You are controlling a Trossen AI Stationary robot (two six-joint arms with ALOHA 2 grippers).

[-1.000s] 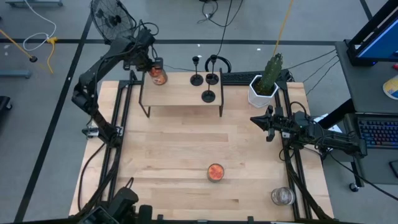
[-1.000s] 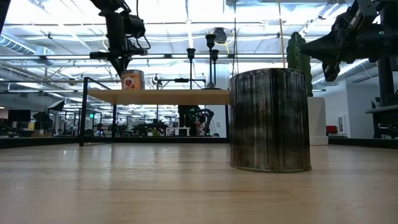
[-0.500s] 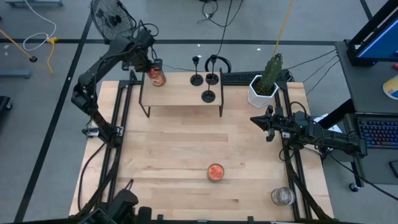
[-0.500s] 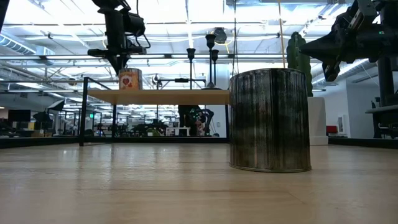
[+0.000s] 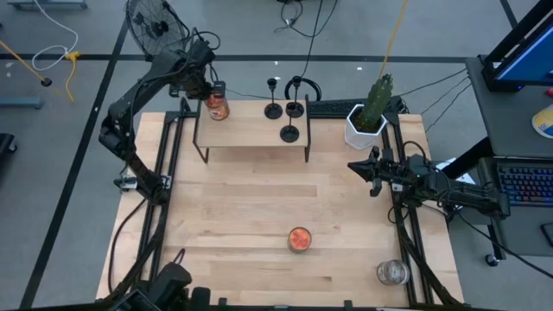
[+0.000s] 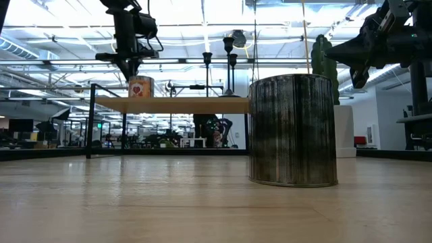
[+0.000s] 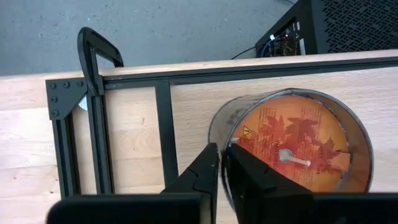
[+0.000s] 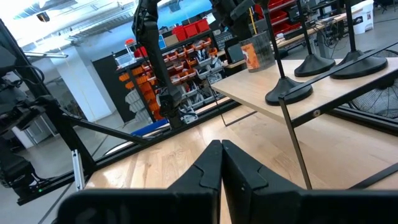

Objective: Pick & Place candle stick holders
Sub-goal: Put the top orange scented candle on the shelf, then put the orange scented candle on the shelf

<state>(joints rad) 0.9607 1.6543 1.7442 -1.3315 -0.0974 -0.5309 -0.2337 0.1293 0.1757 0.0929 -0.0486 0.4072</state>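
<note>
The three candle stick holders (image 5: 289,111), light, stiff and tippy, stand on the shelf (image 5: 251,134) beside the orange jar (image 5: 217,106); best gripped by the stem; left pincer (image 7: 222,163) nearly together at that jar's rim, right pincer (image 8: 221,155) together

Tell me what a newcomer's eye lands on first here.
First, the left pincer over the orange-filled jar at the left end of the raised shelf, its fingers astride the jar's rim. Next, three candle stick holders clustered at the shelf's right end. The right pincer waits at the table's right edge.
</note>
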